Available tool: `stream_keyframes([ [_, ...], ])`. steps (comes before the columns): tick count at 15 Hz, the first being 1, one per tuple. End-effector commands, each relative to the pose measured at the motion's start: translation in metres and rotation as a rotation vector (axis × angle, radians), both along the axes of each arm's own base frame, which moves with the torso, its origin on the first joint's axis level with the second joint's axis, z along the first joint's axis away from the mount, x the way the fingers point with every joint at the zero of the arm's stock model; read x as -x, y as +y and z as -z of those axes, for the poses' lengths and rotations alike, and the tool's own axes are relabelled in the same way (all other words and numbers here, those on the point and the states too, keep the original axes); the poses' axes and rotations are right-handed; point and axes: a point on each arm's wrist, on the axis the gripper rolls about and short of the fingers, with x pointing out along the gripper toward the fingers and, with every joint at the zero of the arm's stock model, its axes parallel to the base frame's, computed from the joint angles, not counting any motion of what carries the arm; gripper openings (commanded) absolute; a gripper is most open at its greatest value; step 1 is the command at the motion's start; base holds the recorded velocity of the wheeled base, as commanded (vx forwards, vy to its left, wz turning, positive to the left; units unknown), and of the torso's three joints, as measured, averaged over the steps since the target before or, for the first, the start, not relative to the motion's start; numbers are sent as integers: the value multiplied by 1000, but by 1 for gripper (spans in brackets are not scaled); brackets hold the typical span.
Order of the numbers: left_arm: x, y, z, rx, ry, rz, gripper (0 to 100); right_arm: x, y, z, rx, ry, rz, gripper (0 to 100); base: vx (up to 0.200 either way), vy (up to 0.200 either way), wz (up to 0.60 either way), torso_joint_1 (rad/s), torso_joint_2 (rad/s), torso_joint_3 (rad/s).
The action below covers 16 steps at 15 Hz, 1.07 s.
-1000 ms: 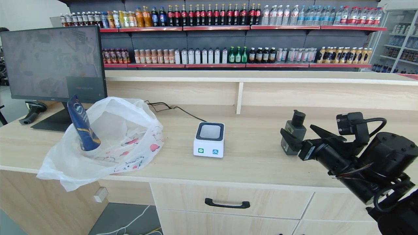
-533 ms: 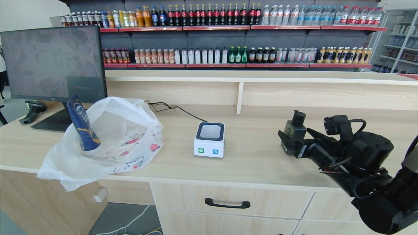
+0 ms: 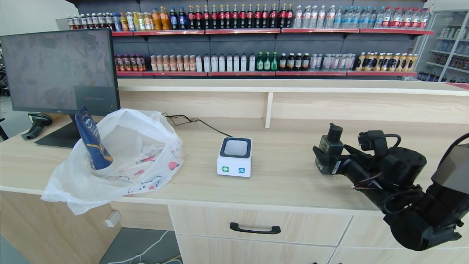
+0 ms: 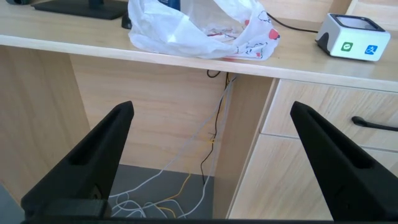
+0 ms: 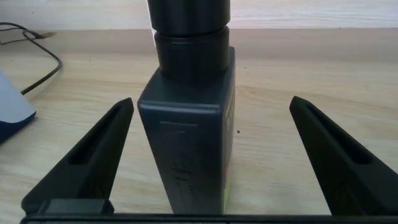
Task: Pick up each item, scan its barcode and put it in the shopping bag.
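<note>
The left hand [image 4: 211, 107] hangs wide open and empty, in front of the table [image 4: 62, 30] edge. On the table, the right hand [image 3: 331, 164] is spread open around the upright dark grey bottle [image 3: 331, 143], not clamping it. Farther left sit the barcode scanner [image 3: 235, 157] and the shopping bag [image 3: 146, 146], which holds a blue tube [image 3: 93, 141].

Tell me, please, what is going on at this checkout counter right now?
The right gripper sits around a dark grey bottle standing on the counter, its jaws open on either side and not touching it. The scanner sits mid-counter, and a blue tube stands in the white shopping bag. The left gripper hangs open in front of the counter's edge.
</note>
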Motion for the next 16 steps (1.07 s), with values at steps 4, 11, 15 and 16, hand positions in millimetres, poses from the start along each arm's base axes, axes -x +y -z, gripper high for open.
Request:
stream_keyframes([
  [4, 0, 0, 0, 0, -2, 0, 100, -16, -6, 9, 0, -1, 27, 100, 0, 0, 0, 0, 0, 0],
  [11, 0, 0, 0, 0, -4, 0, 100, -19, -5, 16, 2, 18, 25, 100, 0, 0, 0, 0, 0, 0],
  [15, 0, 0, 0, 0, -4, 0, 100, -21, -5, 18, 1, 21, 25, 100, 0, 0, 0, 0, 0, 0],
  [16, 0, 0, 0, 0, -2, 0, 100, -21, -5, 18, 1, 21, 25, 0, 0, 0, 0, 0, 0, 0],
])
